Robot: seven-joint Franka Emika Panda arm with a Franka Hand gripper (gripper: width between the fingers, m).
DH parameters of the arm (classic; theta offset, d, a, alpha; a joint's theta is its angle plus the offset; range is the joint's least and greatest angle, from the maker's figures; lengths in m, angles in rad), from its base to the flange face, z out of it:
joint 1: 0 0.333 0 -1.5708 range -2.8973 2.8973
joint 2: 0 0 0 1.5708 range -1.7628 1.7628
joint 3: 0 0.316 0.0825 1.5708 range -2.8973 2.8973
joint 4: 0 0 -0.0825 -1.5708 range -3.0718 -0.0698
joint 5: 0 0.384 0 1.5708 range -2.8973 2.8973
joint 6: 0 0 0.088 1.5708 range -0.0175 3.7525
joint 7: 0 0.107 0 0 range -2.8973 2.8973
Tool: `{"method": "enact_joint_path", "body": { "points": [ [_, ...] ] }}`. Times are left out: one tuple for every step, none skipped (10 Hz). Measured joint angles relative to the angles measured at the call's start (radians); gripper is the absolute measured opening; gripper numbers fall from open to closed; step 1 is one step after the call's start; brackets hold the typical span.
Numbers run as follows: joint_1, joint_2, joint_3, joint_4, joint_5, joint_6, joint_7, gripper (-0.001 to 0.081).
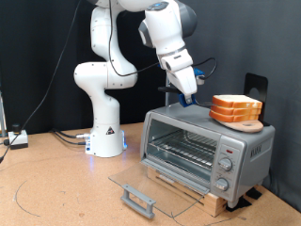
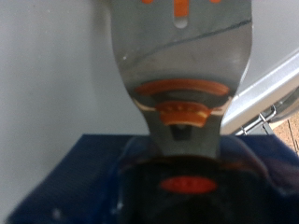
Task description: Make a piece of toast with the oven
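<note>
Nearest the exterior camera, the oven's glass door [image 1: 143, 187] is lying fully dropped open, a clear flat pane with a grey bar handle at its free edge, taking up the table [image 1: 56, 193] in front of the oven. Toward the exterior view's left of it, bare brown table is stretching away, smooth and matte, giving wide room on that side.

Just behind the door, the oven [image 1: 209, 149] is sitting on a low wooden board, a silver-grey metal box with rounded corners. Its mouth is standing open, showing a wire rack inside, and a column of round knobs is running down the panel at the exterior view's right. The rack is looking bare as far as the picture shows.

On the oven's flat roof, toward the exterior view's right, the bread stack [image 1: 236, 109] is resting: square slices with tan-brown crusts. The piece of toast [image 1: 235, 100] is lying as the top slice, flat and untouched.

The end effector [image 1: 188, 93] is hanging above the roof, just to the exterior view's left of the stack and apart from it. It is gripping a spatula [image 2: 182, 70], clenched around the black handle, as the wrist view shows; the grey slotted blade with orange trim is pointing away from the hand. The white arm is arching up behind, with its base standing on the table at the exterior view's left, against a black curtain.
</note>
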Motion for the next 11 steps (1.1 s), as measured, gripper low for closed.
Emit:
{"method": "enact_joint_path", "body": {
  "points": [
    [0.000, 0.002, 0.013, 0.000, 0.003, 0.010, 0.010, 0.0395],
    [0.000, 0.004, 0.027, 0.000, 0.006, 0.020, 0.020, 0.0395],
    [0.000, 0.006, 0.038, 0.000, 0.015, 0.034, 0.029, 0.0395],
    [0.000, 0.010, 0.050, 0.000, 0.028, 0.049, 0.033, 0.0395],
    [0.000, 0.014, 0.059, 0.000, 0.036, 0.059, 0.036, 0.0395],
    [0.000, 0.019, 0.066, 0.001, 0.040, 0.063, 0.040, 0.0395],
    [0.000, 0.026, 0.070, 0.004, 0.041, 0.063, 0.046, 0.0395],
    [0.000, 0.031, 0.070, 0.007, 0.045, 0.063, 0.047, 0.0395],
    [0.000, 0.033, 0.069, 0.008, 0.062, 0.063, 0.047, 0.0395],
    [0.000, 0.034, 0.065, 0.008, 0.088, 0.063, 0.045, 0.0395],
    [0.000, 0.034, 0.056, 0.008, 0.122, 0.063, 0.034, 0.0395]
  ]
}}
